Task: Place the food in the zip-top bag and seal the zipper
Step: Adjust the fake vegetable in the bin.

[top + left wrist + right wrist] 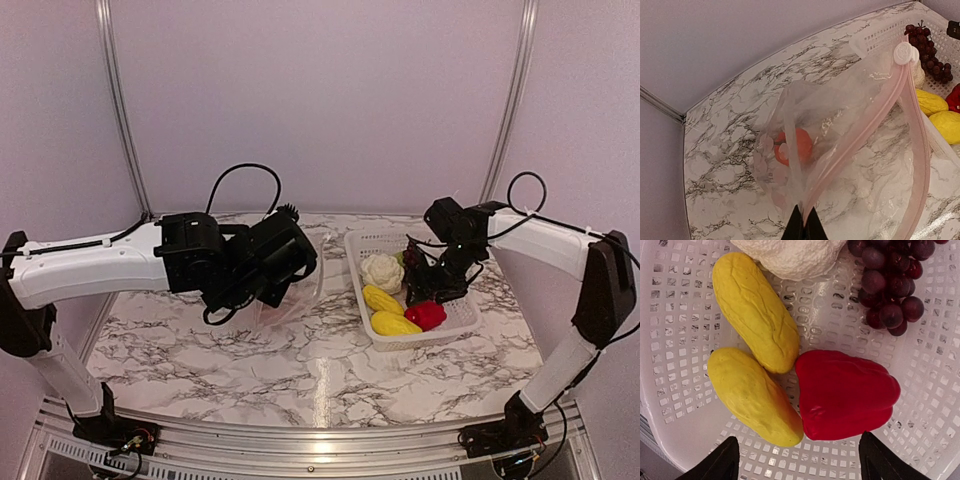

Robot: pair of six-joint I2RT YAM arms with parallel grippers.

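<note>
Table [300, 370]: flat, marble-print, slightly glossy.

Bag [840, 125]: clear crinkly film near the table's middle, just left of the basket. Your left jaws are pinched shut on one end of its mouth. That lifts the end so the mouth gapes, which I judge a hold for loading.

Basket [468, 322]: rigid white lattice, toward the right edge. Your right jaws hang wide above it, with the pepper [845, 392] ahead of their tips and off to the right. It is the likely next pick.

- Pepper: red, smooth, lobed.
- Yellow pieces [755, 310]: two, oblong, wrinkled skin, touching each other.
- Cauliflower [790, 255]: white, knobbly.
- Grapes [890, 285]: dark purple beaded cluster.
- Orange piece [795, 145]: rounded, already inside the bag.
- Zipper [875, 120]: pinkish-white strip, its two sides apart, so unsealed.
- Slider [903, 52]: small white tab at the strip's far end.
</note>
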